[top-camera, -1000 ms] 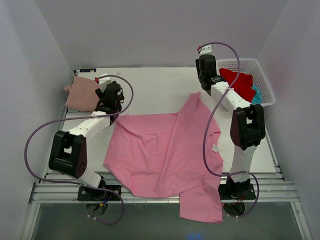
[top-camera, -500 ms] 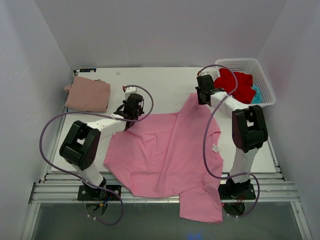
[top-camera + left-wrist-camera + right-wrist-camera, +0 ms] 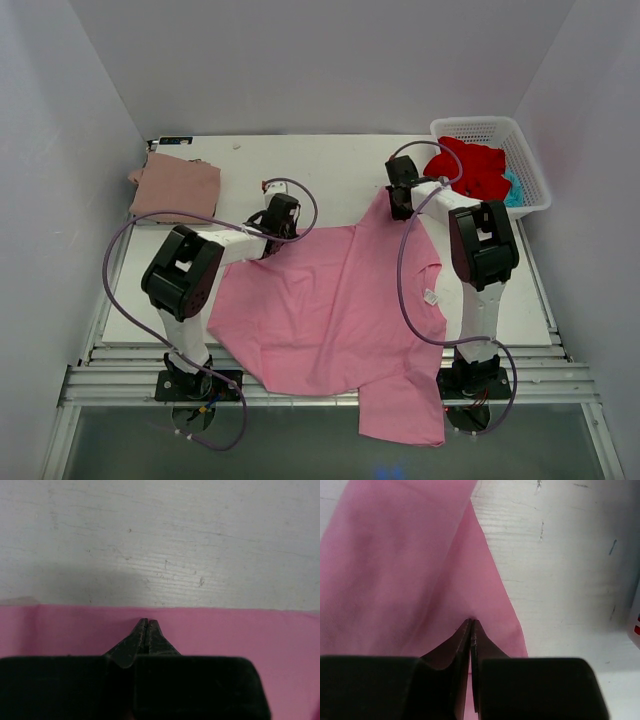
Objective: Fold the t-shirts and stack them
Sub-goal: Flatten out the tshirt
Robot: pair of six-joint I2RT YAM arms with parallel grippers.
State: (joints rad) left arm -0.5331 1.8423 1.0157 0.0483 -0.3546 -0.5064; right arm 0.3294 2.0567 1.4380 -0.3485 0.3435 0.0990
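The pink t-shirt [image 3: 320, 310] lies spread over the table [image 3: 320, 165], one end hanging off the near edge. The left gripper [image 3: 146, 622] and the right gripper [image 3: 470, 621] both press on its far edge, fingers together. The rose t-shirt [image 3: 178, 188] lies folded at far left.

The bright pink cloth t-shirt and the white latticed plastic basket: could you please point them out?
Bright pink cloth t-shirt [image 3: 320, 310]: top external view, middle of its body.
White latticed plastic basket [image 3: 480, 128]: top external view, far wall.
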